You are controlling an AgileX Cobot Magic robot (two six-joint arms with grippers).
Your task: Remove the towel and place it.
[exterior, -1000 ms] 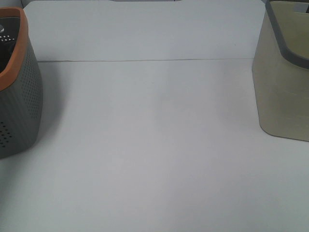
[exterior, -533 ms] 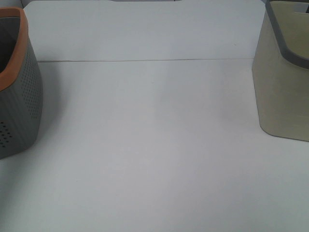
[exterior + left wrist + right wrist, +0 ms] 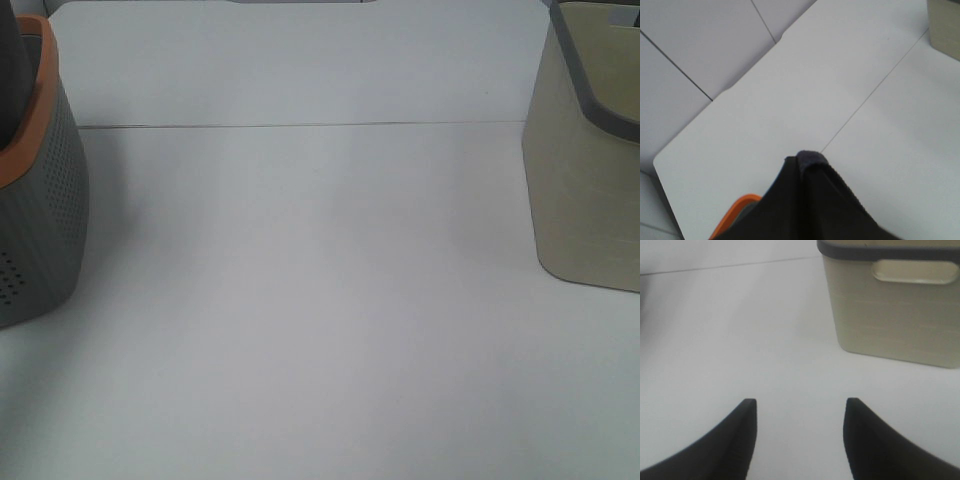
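left end effector point(image 3: 805, 172) pinching towel point(image 3: 811, 159) at its tips, cloth hanging beneath | right end effector point(image 3: 800, 412) spread, empty, well apart

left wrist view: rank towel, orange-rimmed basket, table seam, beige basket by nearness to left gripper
1. towel, held up right at it
2. orange-rimmed basket, just beneath
3. table seam, farther out
4. beige basket, far side
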